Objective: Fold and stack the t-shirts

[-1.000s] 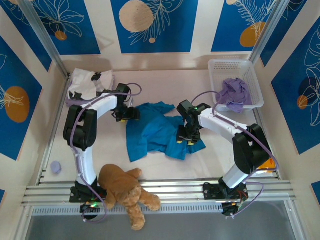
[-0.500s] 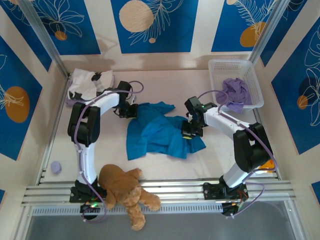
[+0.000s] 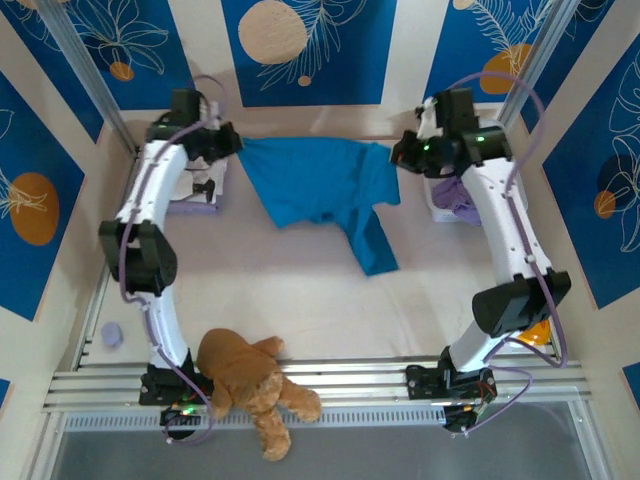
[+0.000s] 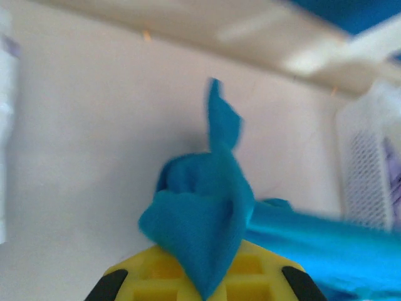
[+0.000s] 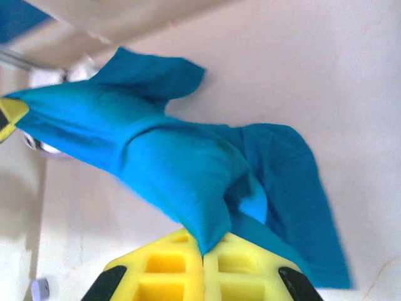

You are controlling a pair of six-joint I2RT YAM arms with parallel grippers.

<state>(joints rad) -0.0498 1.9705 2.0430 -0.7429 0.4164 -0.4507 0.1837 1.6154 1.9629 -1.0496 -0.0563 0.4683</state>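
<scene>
The top external camera looks steeply down from above and behind the arm bases at the frame's lower edge, far enough to take in the whole bench (image 3: 280, 300) up to the patterned back wall. The left wrist camera sits very close over the left claw (image 4: 207, 282) at bottom centre, facing out across the bench toward a white basket (image 4: 366, 169) at right. The right wrist camera looks likewise past the right claw (image 5: 203, 263). All three views share the teal-blue t-shirt (image 3: 320, 180).
</scene>
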